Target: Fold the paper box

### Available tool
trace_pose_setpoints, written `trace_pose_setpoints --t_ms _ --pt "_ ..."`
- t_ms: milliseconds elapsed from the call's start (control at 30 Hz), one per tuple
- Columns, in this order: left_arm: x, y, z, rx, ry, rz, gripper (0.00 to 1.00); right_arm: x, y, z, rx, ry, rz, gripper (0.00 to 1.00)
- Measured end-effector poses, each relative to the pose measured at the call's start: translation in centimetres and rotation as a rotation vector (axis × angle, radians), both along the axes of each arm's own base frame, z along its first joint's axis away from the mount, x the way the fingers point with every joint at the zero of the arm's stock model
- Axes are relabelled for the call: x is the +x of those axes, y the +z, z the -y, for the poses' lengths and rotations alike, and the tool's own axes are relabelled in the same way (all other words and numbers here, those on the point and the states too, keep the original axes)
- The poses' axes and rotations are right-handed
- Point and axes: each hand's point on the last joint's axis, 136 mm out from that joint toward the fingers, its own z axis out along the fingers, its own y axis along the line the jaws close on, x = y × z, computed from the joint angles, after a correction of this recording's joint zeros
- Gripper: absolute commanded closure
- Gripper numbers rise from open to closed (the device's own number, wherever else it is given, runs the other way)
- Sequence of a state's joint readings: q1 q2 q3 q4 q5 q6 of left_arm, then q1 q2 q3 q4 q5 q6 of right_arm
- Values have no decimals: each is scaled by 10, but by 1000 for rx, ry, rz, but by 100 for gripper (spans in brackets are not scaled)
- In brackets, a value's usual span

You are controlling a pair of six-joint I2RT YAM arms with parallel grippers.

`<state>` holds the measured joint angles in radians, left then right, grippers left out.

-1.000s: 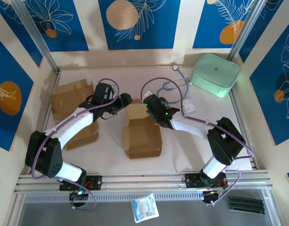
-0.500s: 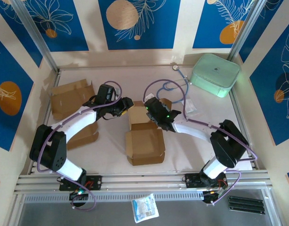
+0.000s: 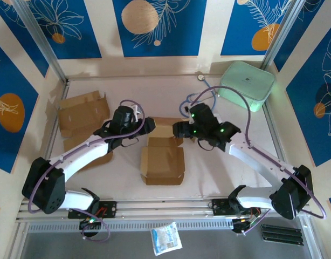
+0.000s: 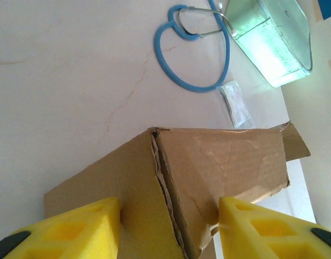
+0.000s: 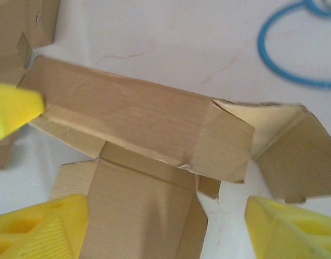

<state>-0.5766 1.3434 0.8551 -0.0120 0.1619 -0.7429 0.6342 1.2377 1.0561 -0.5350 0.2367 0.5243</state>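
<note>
Paper box half folded on desk, lid not yet closed. Left tool clamped on its rear wall; right tool apart.

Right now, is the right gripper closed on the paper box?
No, the right gripper has its yellow fingers wide apart, with the paper box in the gap between them.

So there's a mint-green case. A blue stethoscope is curled up just left of it, and there's a small clear plastic packet near its front-left corner. Well in front of the case are a white pouch and some black strips.
</note>
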Motion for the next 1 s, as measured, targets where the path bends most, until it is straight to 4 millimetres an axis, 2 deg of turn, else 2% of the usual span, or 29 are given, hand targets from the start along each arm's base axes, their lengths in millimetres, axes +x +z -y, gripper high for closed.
trace_pose_setpoints --t_ms 100,233,433,500,667,767,900,1000 --pt "-1 -6 -1 19 0 16 50 -3 -10 9 72 -81 -149 25" --pt "2 -12 -1 26 8 21 49 -8 -26 3 112 -95 -280 24" --pt "6 -8 1 12 9 43 47 11 -46 -3 92 -104 -334 23" --pt "6 -7 2 10 9 47 47 20 -47 -5 101 -98 -328 29" --pt "6 -7 2 10 9 48 47 37 -39 -8 121 -98 -304 27" --pt "7 -5 2 4 8 55 45 40 -37 -12 143 -84 -302 32" --pt "7 -2 5 -8 -2 65 34 41 -41 -20 177 -75 -329 38" --pt "8 -2 4 2 -6 70 25 44 -43 -22 195 -80 -339 48"
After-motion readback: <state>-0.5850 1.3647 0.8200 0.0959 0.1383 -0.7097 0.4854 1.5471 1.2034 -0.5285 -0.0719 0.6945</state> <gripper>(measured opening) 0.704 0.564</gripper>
